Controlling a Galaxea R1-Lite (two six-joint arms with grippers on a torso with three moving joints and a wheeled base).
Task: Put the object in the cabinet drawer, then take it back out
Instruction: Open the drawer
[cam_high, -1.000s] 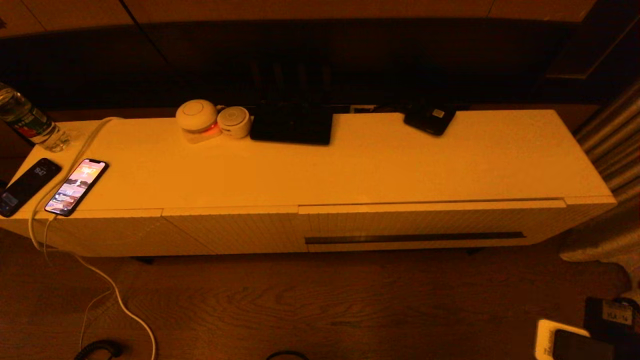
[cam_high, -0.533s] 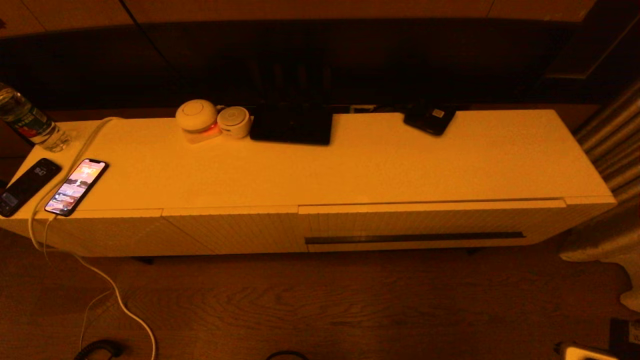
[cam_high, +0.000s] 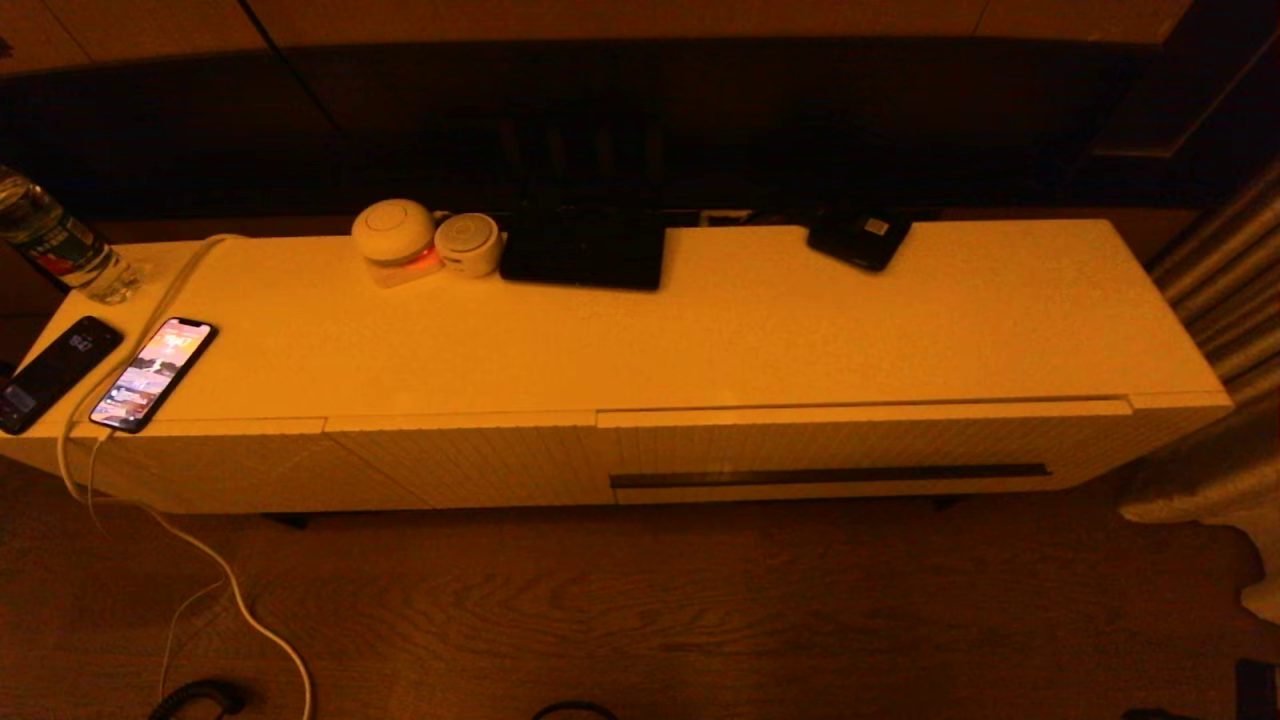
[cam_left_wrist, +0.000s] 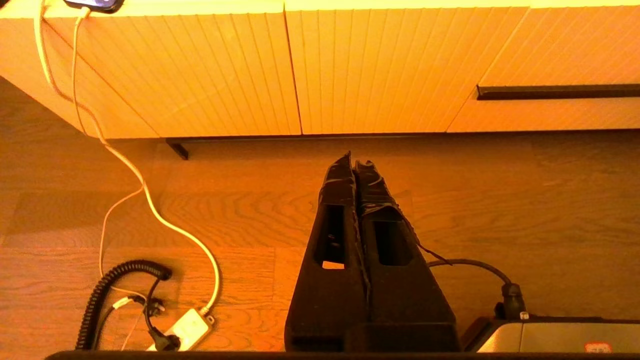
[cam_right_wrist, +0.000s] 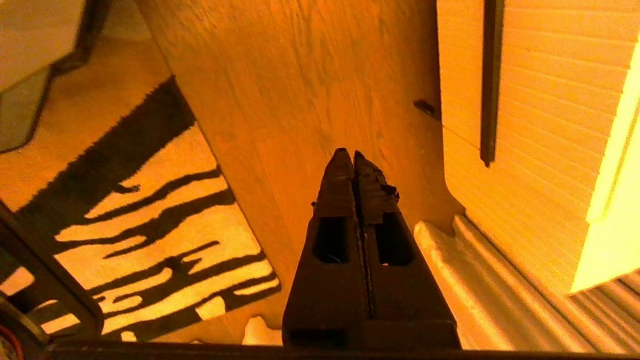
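The cabinet drawer (cam_high: 860, 445) is pushed in, its ribbed white front about level with the panels beside it and the dark slot handle (cam_high: 828, 476) running along it. Its inside is hidden. I cannot tell which thing is the task's object. Neither gripper shows in the head view. My left gripper (cam_left_wrist: 354, 162) hangs shut and empty over the wooden floor, short of the cabinet, with the slot handle (cam_left_wrist: 557, 92) off to one side. My right gripper (cam_right_wrist: 348, 154) is also shut and empty, high over the floor near the handle's end (cam_right_wrist: 491, 80).
On the cabinet top lie two phones (cam_high: 153, 373), a bottle (cam_high: 55, 240), two round white devices (cam_high: 395, 238), a black flat device (cam_high: 583, 250) and a small black box (cam_high: 860, 238). A white cable (cam_high: 200, 560) trails to the floor. A curtain (cam_high: 1220, 270) hangs right; a striped rug (cam_right_wrist: 125, 215) lies near.
The white and dark part of my right arm at the bottom right of the head view has mostly dropped out of the frame. The cabinet and the things on it have not moved.
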